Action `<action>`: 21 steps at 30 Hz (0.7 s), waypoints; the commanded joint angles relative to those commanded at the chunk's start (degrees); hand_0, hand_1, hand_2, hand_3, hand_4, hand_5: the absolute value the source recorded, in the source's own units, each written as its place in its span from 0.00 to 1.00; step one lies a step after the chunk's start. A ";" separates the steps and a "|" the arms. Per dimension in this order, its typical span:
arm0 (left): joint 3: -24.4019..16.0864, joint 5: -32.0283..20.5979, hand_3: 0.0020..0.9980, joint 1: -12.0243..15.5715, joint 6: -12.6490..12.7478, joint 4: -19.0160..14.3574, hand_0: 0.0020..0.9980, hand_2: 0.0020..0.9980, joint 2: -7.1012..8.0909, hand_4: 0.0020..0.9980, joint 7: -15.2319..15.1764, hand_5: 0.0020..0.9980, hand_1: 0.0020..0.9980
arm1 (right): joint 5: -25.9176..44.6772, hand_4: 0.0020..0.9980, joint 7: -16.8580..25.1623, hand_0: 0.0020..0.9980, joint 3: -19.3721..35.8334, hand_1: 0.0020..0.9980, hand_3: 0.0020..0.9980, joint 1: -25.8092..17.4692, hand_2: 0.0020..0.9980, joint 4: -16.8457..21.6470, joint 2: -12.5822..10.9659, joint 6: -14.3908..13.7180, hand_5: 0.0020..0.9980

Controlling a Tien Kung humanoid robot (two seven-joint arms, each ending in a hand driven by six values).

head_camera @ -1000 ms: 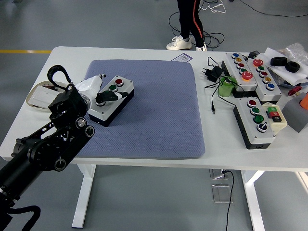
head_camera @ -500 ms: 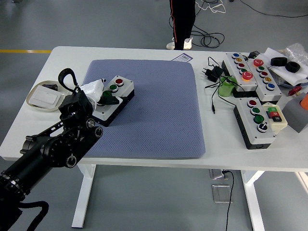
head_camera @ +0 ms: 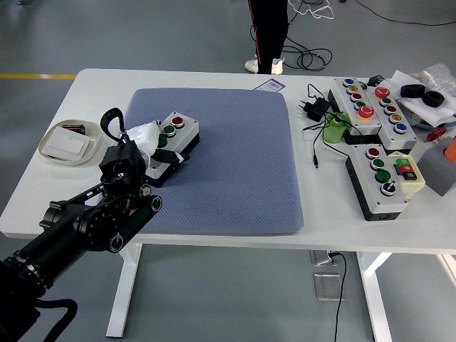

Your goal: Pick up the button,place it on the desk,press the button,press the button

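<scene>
We list the left hand (head_camera: pixel 151 140) first: white-shelled palm with dark fingers, lying over the near-left part of the button box (head_camera: pixel 168 147), fingertips down on its top face. We cannot tell whether the fingers are closed around the box or only resting on it. The left arm (head_camera: pixel 89 217) is black, jointed, and comes in from the near-left corner.

The button box is light grey on top with a black base and carries 1 red button (head_camera: pixel 177 122) at its far end and 2 green buttons (head_camera: pixel 169 130) just nearer; the rest of the top is partly hidden under the hand. It sits on the left part of the blue-grey mat (head_camera: pixel 228 164), which covers the middle of the white table (head_camera: pixel 320 221).

Left of the mat, we note a shallow beige dish (head_camera: pixel 51 151) holding a white card-like item.

Right of the mat:
- a black plug adapter with cable (head_camera: pixel 313 108);
- a green cylinder (head_camera: pixel 333 130);
- 2 long button boxes (head_camera: pixel 370 107) lying side by side, with coloured buttons;
- 1 shorter black-based button box (head_camera: pixel 385 178), nearer;
- 2 black rings (head_camera: pixel 422 93) near the far-right edge.

At the far side, we see a person's legs (head_camera: pixel 269 32) in dark trousers with a red stripe.
</scene>
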 joint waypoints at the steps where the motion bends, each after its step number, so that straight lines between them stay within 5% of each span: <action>1: 0.20 0.73 1.00 0.01 -0.12 0.14 0.79 0.96 0.01 0.96 0.00 0.36 0.91 | -0.04 0.25 -0.03 0.64 -0.05 0.53 0.61 -0.05 0.63 0.00 -0.01 0.01 0.32; 2: 0.29 1.11 0.81 0.03 -0.22 0.21 0.61 0.62 0.02 0.76 0.00 0.00 0.62 | -0.07 0.24 -0.04 0.64 -0.05 0.53 0.61 -0.07 0.63 0.00 -0.01 0.02 0.32; 7: 0.63 2.62 0.81 0.09 -0.45 0.65 0.61 0.62 0.12 0.76 0.00 0.00 0.62 | -0.11 0.24 -0.04 0.64 -0.10 0.53 0.61 -0.16 0.63 0.00 0.00 0.02 0.32; 8: 0.64 2.63 0.65 0.09 -0.45 0.67 0.57 0.45 0.13 0.71 0.00 0.00 0.50 | -0.11 0.25 -0.04 0.64 -0.11 0.53 0.61 -0.17 0.63 0.00 0.00 0.02 0.32; 13: 0.77 1.28 0.65 0.19 -0.12 1.00 0.57 0.45 0.41 0.71 0.00 0.00 0.50 | -0.12 0.25 0.03 0.64 -0.05 0.53 0.61 -0.11 0.63 0.00 -0.02 0.04 0.32; 14: 0.82 1.26 0.41 0.24 -0.08 1.08 0.47 0.25 0.47 0.67 0.00 0.00 0.28 | -0.10 0.25 0.04 0.64 0.00 0.53 0.61 -0.08 0.63 0.00 -0.03 0.04 0.32; 19: 0.87 1.10 0.41 0.50 1.28 1.13 0.47 0.25 0.80 0.67 -0.56 0.00 0.28 | -0.08 0.25 0.08 0.64 0.20 0.53 0.61 0.09 0.63 0.00 0.01 0.01 0.32; 20: 0.86 1.08 0.30 0.52 1.41 1.10 0.34 0.14 0.84 0.51 -0.74 0.00 0.17 | -0.07 0.25 0.09 0.64 0.21 0.53 0.61 0.10 0.63 0.00 0.01 0.02 0.32; 21: 0.80 1.03 0.30 0.65 1.86 0.84 0.34 0.14 0.98 0.51 -1.40 0.00 0.17 | -0.07 0.25 0.10 0.64 0.28 0.53 0.61 0.12 0.63 0.00 0.02 0.01 0.32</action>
